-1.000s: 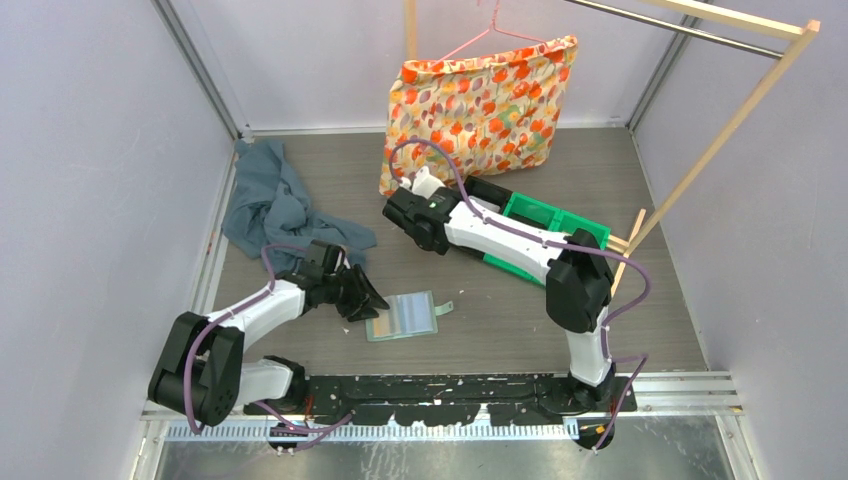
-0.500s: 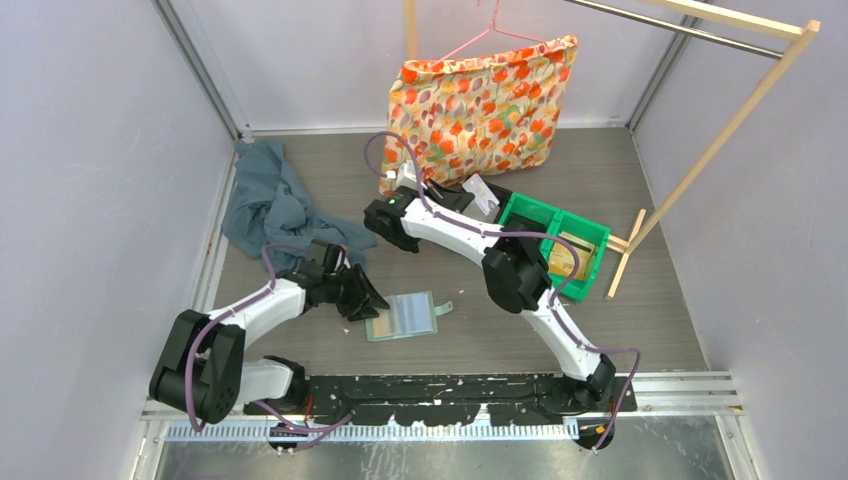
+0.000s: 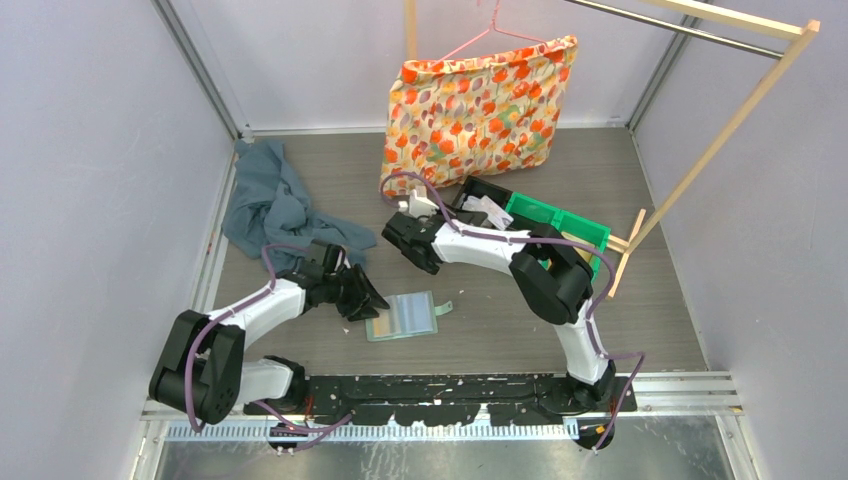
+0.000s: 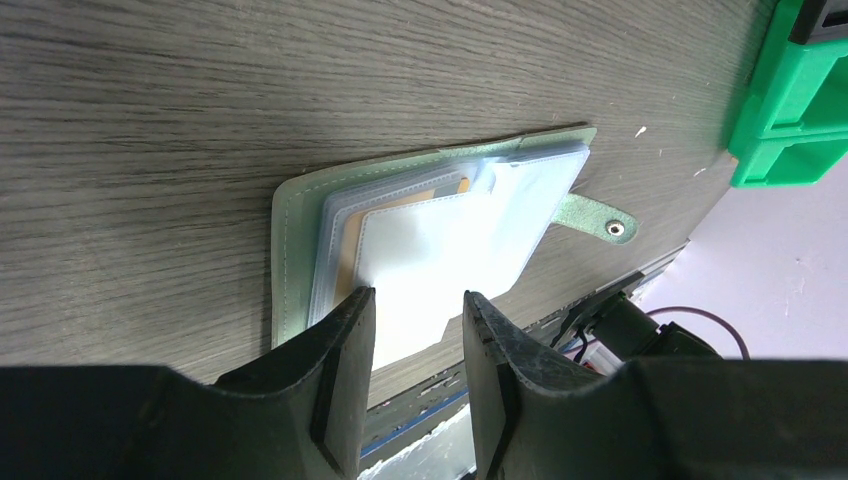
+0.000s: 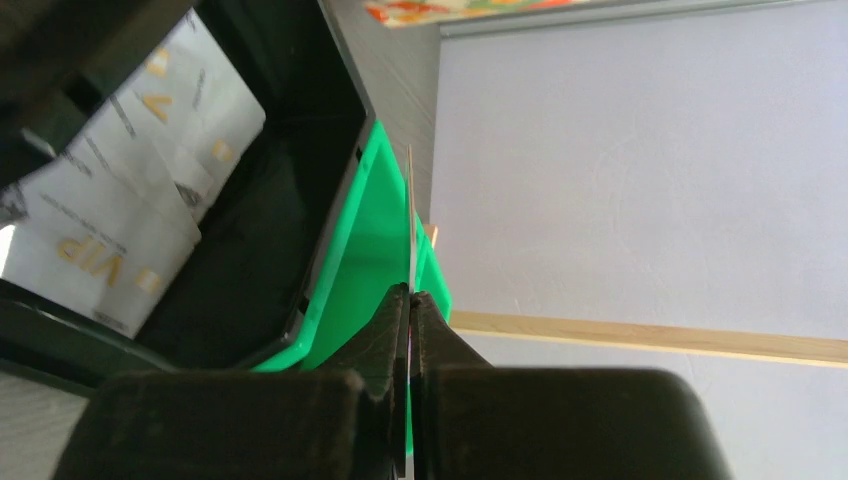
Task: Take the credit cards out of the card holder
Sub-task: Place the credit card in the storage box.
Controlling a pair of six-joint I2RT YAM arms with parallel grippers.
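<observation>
The card holder [image 3: 405, 316] lies open on the table, a pale sage-green wallet with clear pockets; in the left wrist view [image 4: 293, 240] a whitish card [image 4: 440, 250] shows in its top pocket, with a tan one under it. My left gripper [image 3: 374, 303] is open at the holder's left edge, its fingers [image 4: 345, 330] straddling the near edge of the pockets and holding nothing. My right gripper [image 3: 468, 212] is shut on a thin credit card [image 5: 410, 220], seen edge-on, held over the bins.
A black bin [image 5: 270, 230] with printed white paper [image 5: 130, 210] adjoins a bright green bin [image 3: 565, 225] at right centre. A blue-grey cloth [image 3: 270, 200] lies at the left. A floral bag [image 3: 480, 100] hangs at the back. A wooden rack [image 3: 720, 130] stands at the right.
My right arm has swung its wrist and elbow about and lowered the held card a little over the bins. The left arm and the holder have not moved.
</observation>
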